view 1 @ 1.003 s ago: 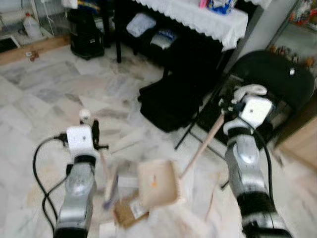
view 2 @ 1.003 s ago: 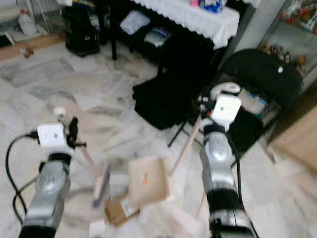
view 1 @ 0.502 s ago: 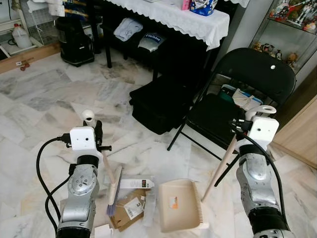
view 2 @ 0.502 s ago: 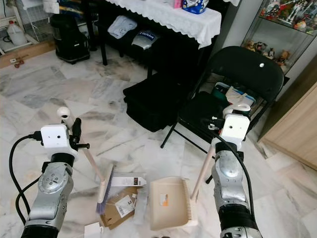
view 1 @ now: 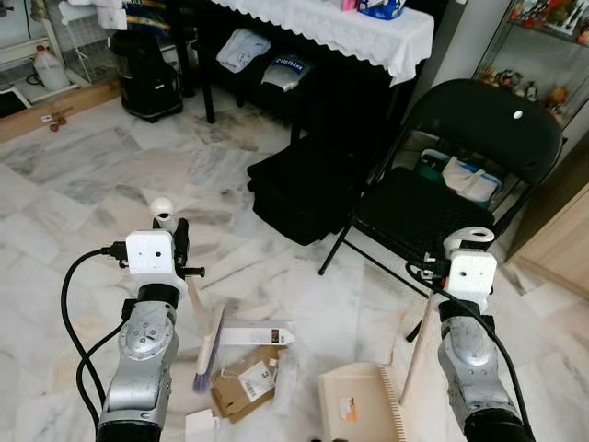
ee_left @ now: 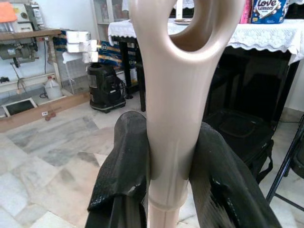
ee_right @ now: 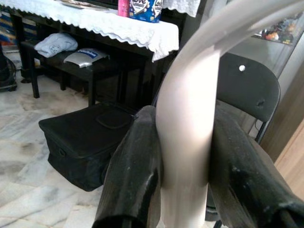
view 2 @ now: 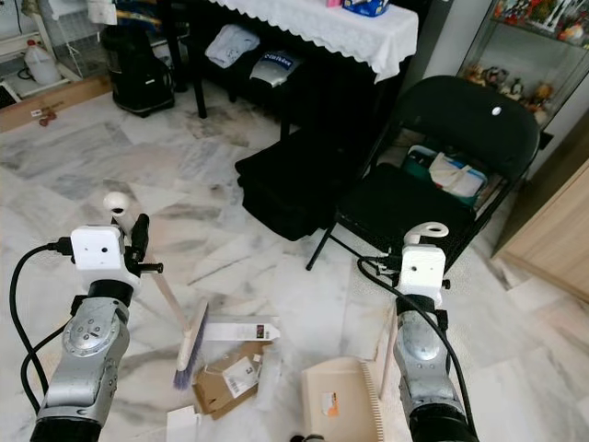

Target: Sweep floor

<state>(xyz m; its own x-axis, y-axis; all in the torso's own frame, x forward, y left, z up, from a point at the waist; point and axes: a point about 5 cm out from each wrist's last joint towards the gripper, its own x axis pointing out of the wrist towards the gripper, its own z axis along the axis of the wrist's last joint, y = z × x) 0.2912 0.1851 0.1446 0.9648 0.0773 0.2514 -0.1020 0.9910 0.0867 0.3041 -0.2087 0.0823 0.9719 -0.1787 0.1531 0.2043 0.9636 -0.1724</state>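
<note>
Left eye view has the left gripper (ee_left: 164,166) with its jaws clamped on the broom (view 1: 208,343) handle, bristles resting on the floor (view 1: 83,193) beside the cardboard scraps (view 1: 247,385). Right gripper (ee_right: 183,156) grips the dustpan (view 1: 359,410) handle, the pan sitting near the scraps. Nothing looks collected yet, so most of the sweeping seems left.
</note>
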